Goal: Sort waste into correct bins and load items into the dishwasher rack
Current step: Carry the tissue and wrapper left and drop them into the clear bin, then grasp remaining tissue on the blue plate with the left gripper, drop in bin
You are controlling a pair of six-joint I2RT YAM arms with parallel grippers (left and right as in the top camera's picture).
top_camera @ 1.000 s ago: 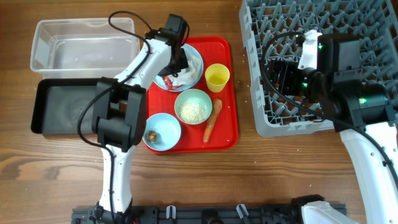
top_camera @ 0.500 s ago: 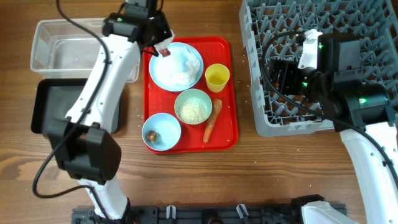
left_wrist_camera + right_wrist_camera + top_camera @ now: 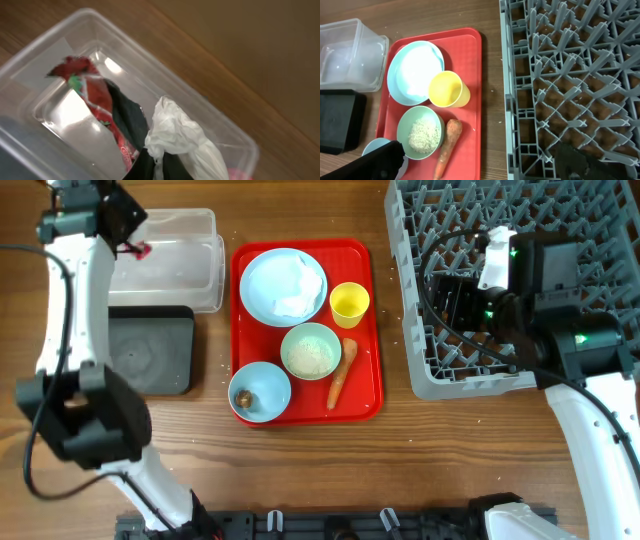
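My left gripper (image 3: 131,246) is shut on a red-and-white wrapper (image 3: 95,100) and crumpled white tissue (image 3: 175,132), holding them over the clear tub (image 3: 195,240). On the red tray (image 3: 368,395) are the light blue plate (image 3: 256,265) with white tissue (image 3: 296,288) on it, the yellow cup (image 3: 349,304), the pale green bowl (image 3: 311,352) of rice, the carrot (image 3: 342,373) and the light blue bowl (image 3: 265,385) with a brown lump (image 3: 242,397). My right gripper (image 3: 485,165) is open and empty above the left edge of the grey dishwasher rack (image 3: 560,210).
The black tray (image 3: 150,360) lies in front of the clear tub, left of the red tray. A strip of bare wood separates the red tray from the rack. A few crumbs lie on the table.
My left arm has swung left from the plate, carrying the wrapper and tissue over the clear tub. The right arm has not moved.
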